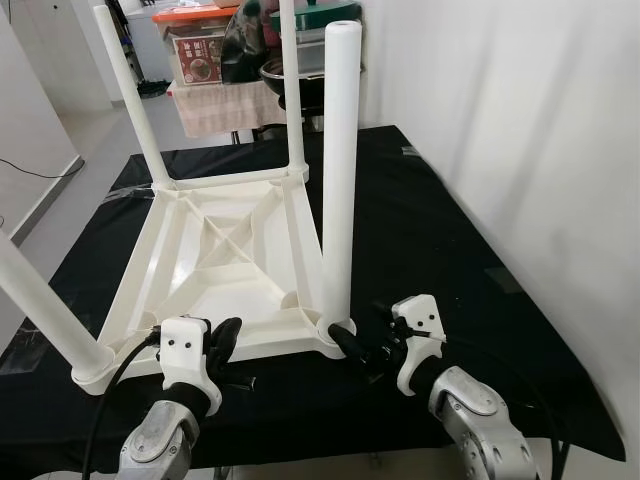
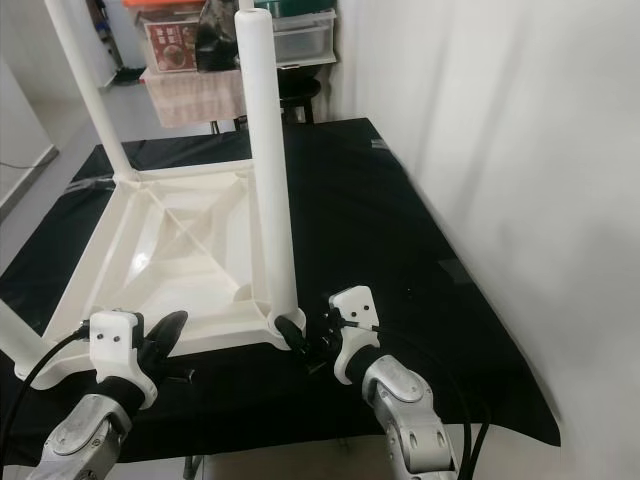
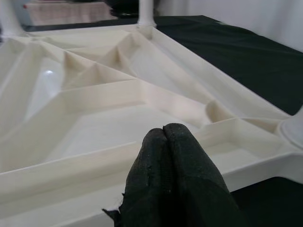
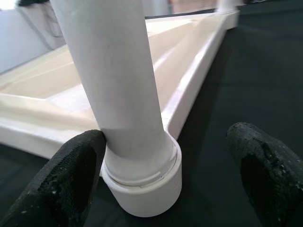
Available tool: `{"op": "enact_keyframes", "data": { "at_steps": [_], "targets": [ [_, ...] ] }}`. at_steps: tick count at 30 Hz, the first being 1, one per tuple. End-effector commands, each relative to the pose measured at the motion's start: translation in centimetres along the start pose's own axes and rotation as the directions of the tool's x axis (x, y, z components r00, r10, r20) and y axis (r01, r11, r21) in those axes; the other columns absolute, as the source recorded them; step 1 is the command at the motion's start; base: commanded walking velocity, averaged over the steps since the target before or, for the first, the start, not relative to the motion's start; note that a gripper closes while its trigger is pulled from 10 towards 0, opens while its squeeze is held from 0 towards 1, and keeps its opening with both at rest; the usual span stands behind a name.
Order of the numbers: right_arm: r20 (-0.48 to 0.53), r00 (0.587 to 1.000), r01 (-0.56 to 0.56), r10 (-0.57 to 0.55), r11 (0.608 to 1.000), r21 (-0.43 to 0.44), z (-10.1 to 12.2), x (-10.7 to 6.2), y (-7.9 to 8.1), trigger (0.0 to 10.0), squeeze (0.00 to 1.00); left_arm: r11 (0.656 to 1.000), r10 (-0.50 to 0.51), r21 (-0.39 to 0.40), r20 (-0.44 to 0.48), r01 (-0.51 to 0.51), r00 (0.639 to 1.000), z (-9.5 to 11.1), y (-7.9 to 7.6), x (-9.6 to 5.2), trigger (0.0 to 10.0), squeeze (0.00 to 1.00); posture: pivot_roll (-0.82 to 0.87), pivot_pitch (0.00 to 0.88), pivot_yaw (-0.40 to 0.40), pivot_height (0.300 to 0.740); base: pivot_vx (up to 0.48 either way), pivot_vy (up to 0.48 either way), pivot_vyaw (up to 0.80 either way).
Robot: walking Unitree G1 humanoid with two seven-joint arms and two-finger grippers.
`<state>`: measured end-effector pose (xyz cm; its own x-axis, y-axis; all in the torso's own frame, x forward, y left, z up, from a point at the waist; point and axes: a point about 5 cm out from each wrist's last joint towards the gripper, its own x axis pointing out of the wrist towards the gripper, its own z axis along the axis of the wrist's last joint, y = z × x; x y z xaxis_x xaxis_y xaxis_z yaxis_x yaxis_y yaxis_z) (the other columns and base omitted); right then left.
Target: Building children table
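Observation:
A white plastic children's table (image 1: 215, 255) lies upside down on a black-covered tabletop (image 1: 440, 240), with its legs pointing up. The near right leg (image 1: 340, 170) stands in its corner socket (image 4: 147, 189). My right gripper (image 1: 362, 345) is open around the base of that leg (image 4: 118, 80); one finger (image 4: 61, 179) touches the leg just above the socket, the other (image 4: 265, 165) stands apart. My left gripper (image 1: 225, 338) is shut with nothing in it, its tips (image 3: 165, 137) resting at the table's near rim (image 3: 71, 175).
The near left leg (image 1: 40, 310), far left leg (image 1: 130, 95) and far right leg (image 1: 292, 90) also stand upright. A white wall (image 1: 520, 120) runs along the right. Storage boxes (image 1: 200, 45) and a cloth-draped stand (image 1: 215, 105) sit behind. Floor (image 1: 60, 190) lies left.

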<state>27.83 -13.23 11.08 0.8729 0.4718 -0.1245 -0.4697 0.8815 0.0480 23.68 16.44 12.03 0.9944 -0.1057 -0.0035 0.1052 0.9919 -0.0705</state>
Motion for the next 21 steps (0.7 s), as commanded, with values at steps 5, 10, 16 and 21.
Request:
{"op": "enact_keyframes", "data": {
  "at_steps": [5, 10, 16, 21],
  "targets": [
    [0.026, 0.996, 0.091, -0.090, 0.995, -0.042, 1.4, 0.6, -1.7, 10.0, 0.00, 0.999, 0.035, 0.006, -0.021, -0.035, 0.999, 0.3, 0.4, -0.4, 10.0, 0.00, -0.04, 0.000, -0.007, 0.740, 0.000, 0.000, 0.00],
    [0.012, 0.996, 0.086, -0.086, 0.995, -0.046, 1.5, 0.8, -2.2, 10.0, 0.00, 0.988, 0.040, 0.155, -0.059, -0.030, 0.997, -0.5, 0.3, -1.6, 10.0, 0.00, -0.04, 0.000, -0.014, 0.740, 0.000, 0.000, 0.00],
    [0.000, 0.994, 0.111, -0.111, 0.991, -0.077, 1.7, 1.7, -2.6, 10.0, 0.00, 0.962, 0.078, 0.265, -0.019, -0.071, 0.997, -0.2, 0.4, -1.0, 10.0, 0.00, -0.04, 0.000, -0.008, 0.740, 0.000, 0.000, 0.00],
    [0.012, 0.996, 0.084, -0.084, 0.994, -0.075, 2.3, 2.3, -2.3, 10.0, 0.00, 0.957, 0.106, 0.275, -0.028, -0.095, 0.994, -0.4, 0.8, -1.0, 10.0, 0.00, -0.04, 0.000, -0.001, 0.740, 0.000, 0.000, 0.00]
  ]
}}
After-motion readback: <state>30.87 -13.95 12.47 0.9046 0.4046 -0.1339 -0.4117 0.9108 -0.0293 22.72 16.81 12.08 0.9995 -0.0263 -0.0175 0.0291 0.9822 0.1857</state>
